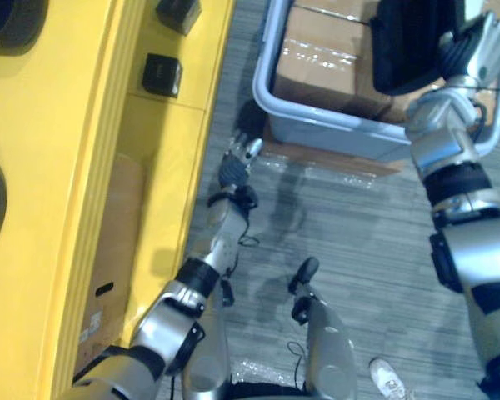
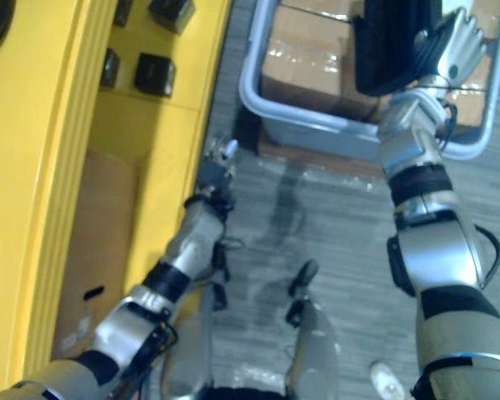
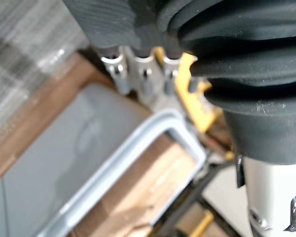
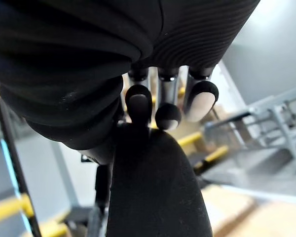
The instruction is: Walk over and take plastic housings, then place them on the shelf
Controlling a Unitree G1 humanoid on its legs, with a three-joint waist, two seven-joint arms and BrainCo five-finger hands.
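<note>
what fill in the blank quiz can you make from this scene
The right hand is curled round a plastic housing coloured ____. The grey bin holds boxes made of ____. The shelf beside the left hand, carrying more housings, is coloured ____.
Missing words: black, cardboard, yellow.

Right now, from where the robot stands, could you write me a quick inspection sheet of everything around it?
Surface: yellow shelf on the robot's left; grey carpet floor.
Job's things: one black housing in the right hand; other housings lie on the shelf.
Clutter: cardboard box in the shelf's lower level.
Hands: right hand, fingers curled on the housing, over the bin; left hand hangs beside the shelf.
Cables: thin black ones on the robot's arms.
Surroundings: grey bin holding brown boxes; a white shoe.
</note>
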